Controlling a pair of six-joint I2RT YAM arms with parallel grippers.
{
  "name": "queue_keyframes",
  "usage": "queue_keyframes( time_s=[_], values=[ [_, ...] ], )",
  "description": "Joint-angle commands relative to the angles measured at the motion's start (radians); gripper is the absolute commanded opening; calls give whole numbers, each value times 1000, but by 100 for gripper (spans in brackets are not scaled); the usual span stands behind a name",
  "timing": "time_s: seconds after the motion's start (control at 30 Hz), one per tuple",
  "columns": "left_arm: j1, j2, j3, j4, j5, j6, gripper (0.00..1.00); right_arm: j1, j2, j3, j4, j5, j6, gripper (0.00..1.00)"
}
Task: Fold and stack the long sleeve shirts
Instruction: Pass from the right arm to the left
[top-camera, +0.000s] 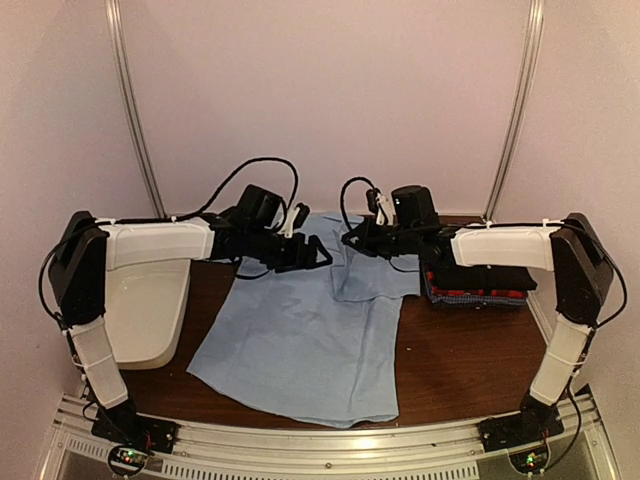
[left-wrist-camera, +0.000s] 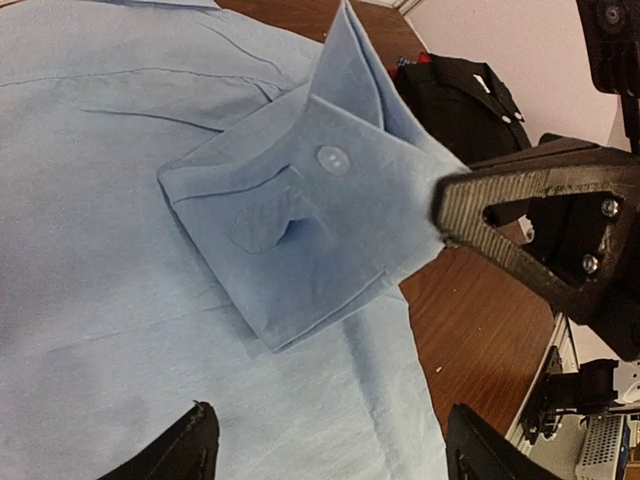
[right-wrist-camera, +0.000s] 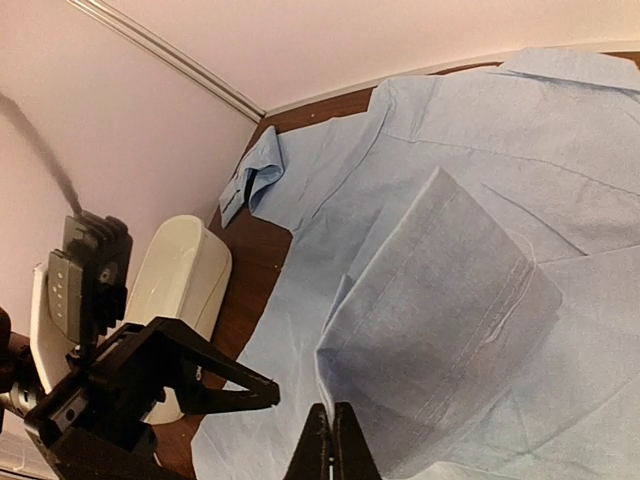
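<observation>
The light blue shirt (top-camera: 300, 350) lies spread at the worktop (top-camera: 460, 360) centre. The right fingers (right-wrist-camera: 322, 455) are clenched on its raised cuff (left-wrist-camera: 320, 200). The left fingers (left-wrist-camera: 185, 450) are released above the cloth. The folded shirts (top-camera: 480, 280) are stacked at right.

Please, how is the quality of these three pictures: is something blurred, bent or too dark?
Top external view: the wall rails bow outward, lens distortion; the folded stack is dark on top, detail lost. Left wrist view: the cuff button on the light blue shirt is sharp, evenly lit. Right wrist view: a cable smears into a blurred streak; the cloth looks grainy.
</observation>
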Motion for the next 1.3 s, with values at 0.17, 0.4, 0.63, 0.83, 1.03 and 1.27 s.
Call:
queue_keyframes(
  time_s=[0.17, 0.4, 0.63, 0.83, 1.03, 1.27],
  values=[
    [-35, 54, 55, 58, -107, -3, 79, 48, 90, 77, 120, -63, 120, 0],
    [-54, 96, 90, 59, -201, -16, 74, 68, 111, 93, 147, -77, 153, 0],
    [-55, 116, 104, 82, -272, -28, 58, 76, 104, 90, 144, -77, 156, 0],
    [-56, 117, 101, 101, -309, -29, 41, 78, 98, 75, 131, -81, 157, 0],
    [-56, 127, 101, 111, -323, -25, 9, 78, 69, 60, 110, -55, 138, 2],
    [-56, 110, 86, 105, -385, -39, 0, 79, 18, 52, 27, -3, 80, 17]
  ],
)
